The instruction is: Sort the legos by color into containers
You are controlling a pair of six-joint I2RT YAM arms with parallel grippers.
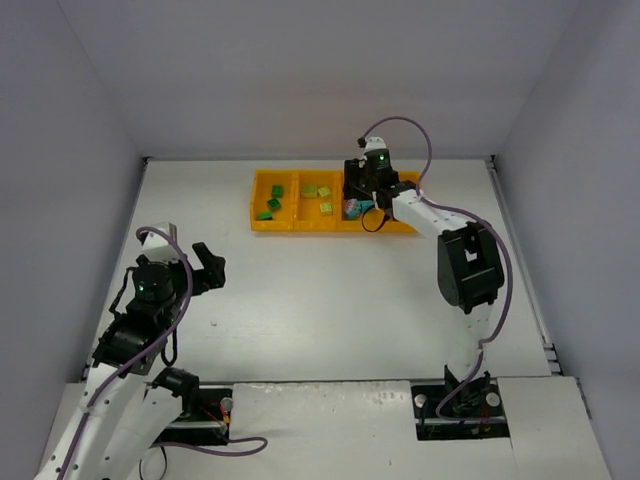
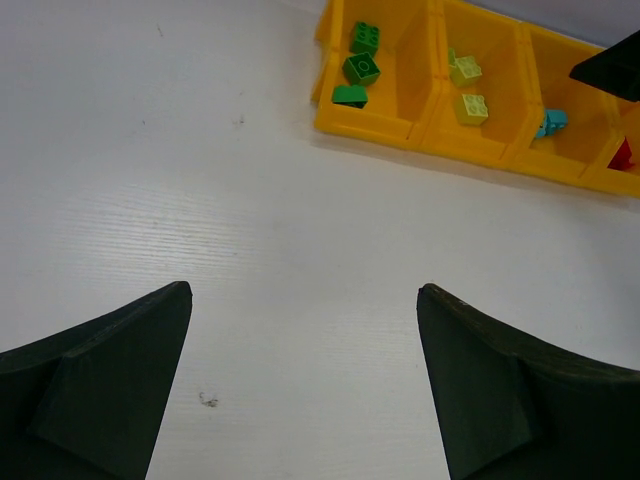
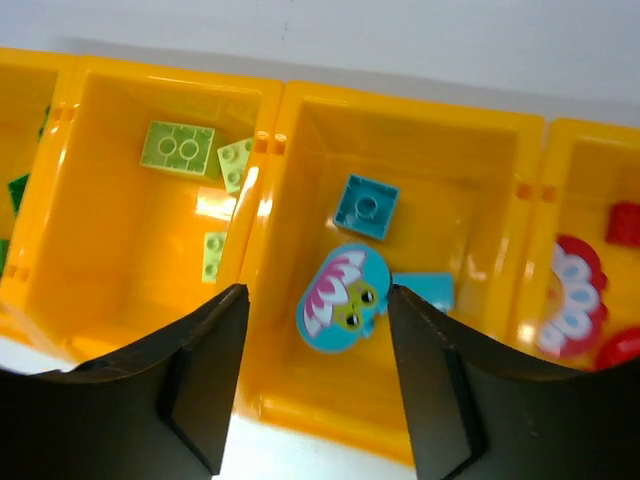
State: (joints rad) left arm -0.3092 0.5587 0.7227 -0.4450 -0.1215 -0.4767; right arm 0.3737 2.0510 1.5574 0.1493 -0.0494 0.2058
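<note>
The orange-yellow tray (image 1: 300,228) stands at the back of the table, four compartments in a row. Dark green legos (image 1: 273,203) lie in the leftmost, lime ones (image 1: 325,207) in the second. My right gripper (image 3: 316,292) is open over the third compartment. Below it a teal rounded piece with a pink flower print (image 3: 345,298) sits between the fingers, touching neither, beside a teal square brick (image 3: 366,206). Red pieces (image 3: 625,222) lie in the fourth. My left gripper (image 2: 305,290) is open and empty over bare table, well short of the tray (image 2: 370,128).
Grey walls enclose the table on the left, back and right. The right arm (image 1: 465,260) stretches across the table's right half toward the tray. In the left wrist view a dark tip of the right gripper (image 2: 610,70) shows over the tray's right end.
</note>
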